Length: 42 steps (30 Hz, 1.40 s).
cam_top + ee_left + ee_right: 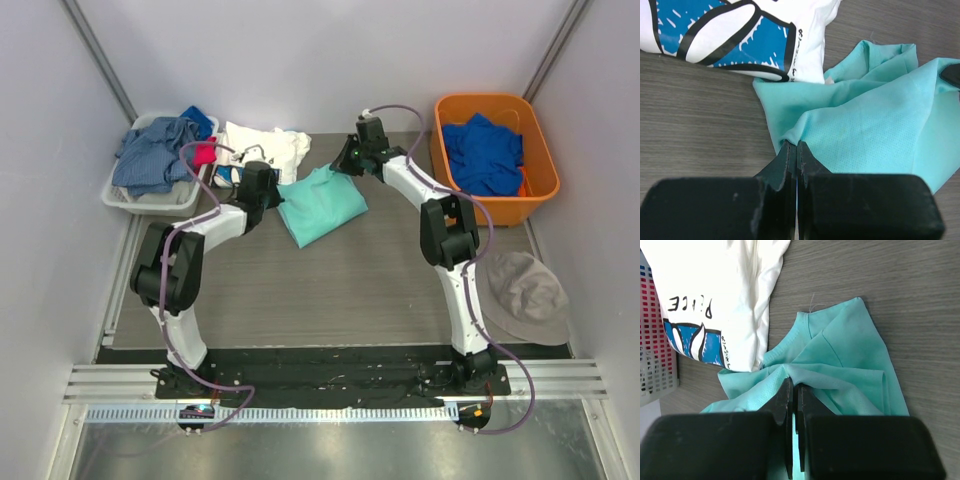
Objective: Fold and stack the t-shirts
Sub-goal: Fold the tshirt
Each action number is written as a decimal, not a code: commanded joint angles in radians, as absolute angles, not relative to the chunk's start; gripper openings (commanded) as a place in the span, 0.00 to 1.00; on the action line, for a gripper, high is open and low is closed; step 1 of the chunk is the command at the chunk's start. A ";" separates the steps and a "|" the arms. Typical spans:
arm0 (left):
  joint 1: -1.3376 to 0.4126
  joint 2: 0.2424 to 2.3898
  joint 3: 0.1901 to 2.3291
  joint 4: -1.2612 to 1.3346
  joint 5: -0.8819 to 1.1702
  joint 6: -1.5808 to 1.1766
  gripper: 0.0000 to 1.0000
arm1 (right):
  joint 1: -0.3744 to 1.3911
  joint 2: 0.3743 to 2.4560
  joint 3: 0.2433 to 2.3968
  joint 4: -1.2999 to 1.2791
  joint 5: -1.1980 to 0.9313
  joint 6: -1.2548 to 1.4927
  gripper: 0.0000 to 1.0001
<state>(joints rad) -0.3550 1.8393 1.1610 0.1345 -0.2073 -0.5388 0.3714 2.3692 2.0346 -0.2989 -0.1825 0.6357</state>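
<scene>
Nearest to us, a grey hat (525, 295) lies crumpled at the right edge of the desk (330, 290), well apart from the action. Moving out along the arms, both reach toward the middle of the far half, and there is the mint-teal t-shirt (320, 205), bunched and partly folded on the wood. The left end effector (792, 150) is clenched tight on the near-left edge of that shirt, a pinch of teal cloth caught between its closed fingers, as we see from the left wrist. The right end effector (793, 385) is clamped too, gripping a gathered fold of the same shirt on its far side, with the cloth puckering up into the jaws. Just beyond and to the left sits the white t-shirt (262, 145), rumpled, its "PEACE" lettering and blue petals showing; its edge touches the teal one and seems to overlap a corner of it. At the far left, a pale basket (140, 200) holds grey-blue clothes (155, 155) heaped over its rim. At the far right, an orange tub (540, 170) holds a royal blue garment (485, 155).
</scene>
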 commanded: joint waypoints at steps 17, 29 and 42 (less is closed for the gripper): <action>-0.241 1.961 1.284 0.189 -0.189 -0.522 0.73 | 0.273 2.525 2.258 -0.221 -0.212 0.584 0.49; -0.196 1.747 1.119 0.178 -0.170 -0.615 1.00 | 0.149 2.246 1.801 -0.074 -0.259 0.569 0.58; -0.333 1.540 0.795 0.236 -0.195 -0.726 1.00 | 0.150 2.214 1.520 0.041 -0.459 0.534 0.64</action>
